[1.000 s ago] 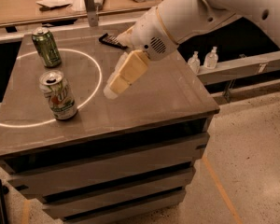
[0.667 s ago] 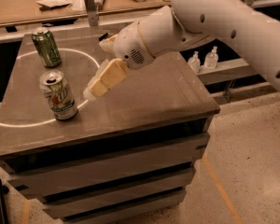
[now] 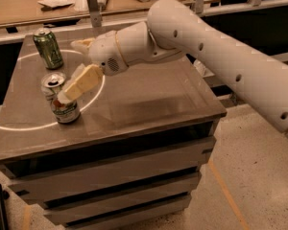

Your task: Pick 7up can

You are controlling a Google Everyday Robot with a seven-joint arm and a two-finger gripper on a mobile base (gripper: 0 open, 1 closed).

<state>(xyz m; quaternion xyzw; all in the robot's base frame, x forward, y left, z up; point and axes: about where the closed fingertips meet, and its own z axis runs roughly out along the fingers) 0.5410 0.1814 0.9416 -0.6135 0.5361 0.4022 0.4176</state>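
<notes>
The 7up can (image 3: 63, 110) is found standing on its base near the front left of the table (image 3: 149, 99), its long axis upright and its silver top facing up. A dark green can (image 3: 48, 47) is set well apart from it, toward the back left corner.

The gripper (image 3: 72, 73) is held low over the table just to the right of the 7up can, reaching in from the right side. The fingers (image 3: 84, 80) are seen spread apart and released: one pale finger is laid across the can's right front side, touching or just in front of it, while the other shows behind the wrist, farther back. Nothing is clasped.

The can lies to the left of the wrist. It is judged that it must be brought between the two fingers before they are closed across its upright body.
</notes>
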